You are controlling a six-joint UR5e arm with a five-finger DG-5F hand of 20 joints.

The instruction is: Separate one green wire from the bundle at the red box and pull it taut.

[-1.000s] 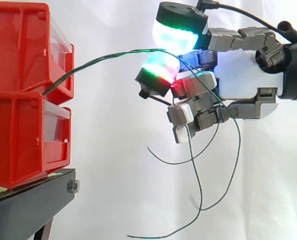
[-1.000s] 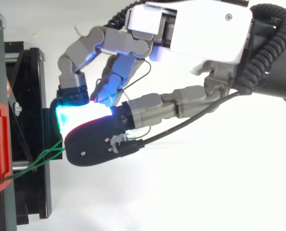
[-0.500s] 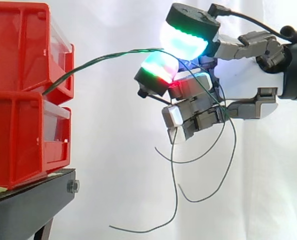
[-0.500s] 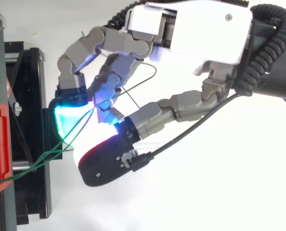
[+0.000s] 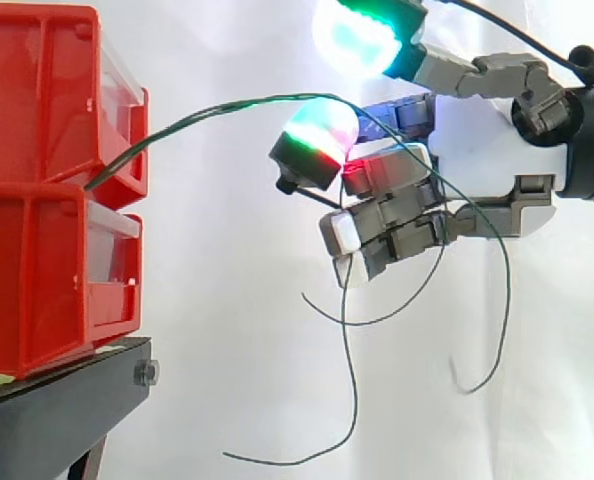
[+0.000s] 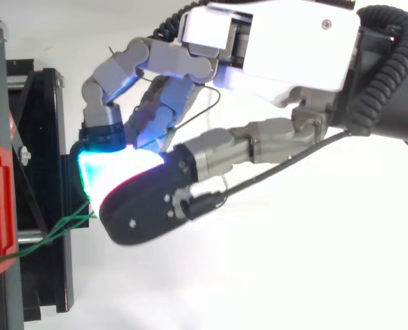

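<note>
Several green wires (image 5: 227, 104) out of the upper red bin (image 5: 37, 100), arcing up and right, not taut, onto the hand (image 5: 487, 140). Draped over a green-red glowing fingertip (image 5: 317, 135), with the thumb pad (image 5: 357, 35) lifted clear above it, gap between. Held further down in the curled lower fingers, loose ends dangling below. Under the upper bin, a second red bin (image 5: 37, 280), on the black stand (image 5: 57, 405), well left of the hand.
</note>
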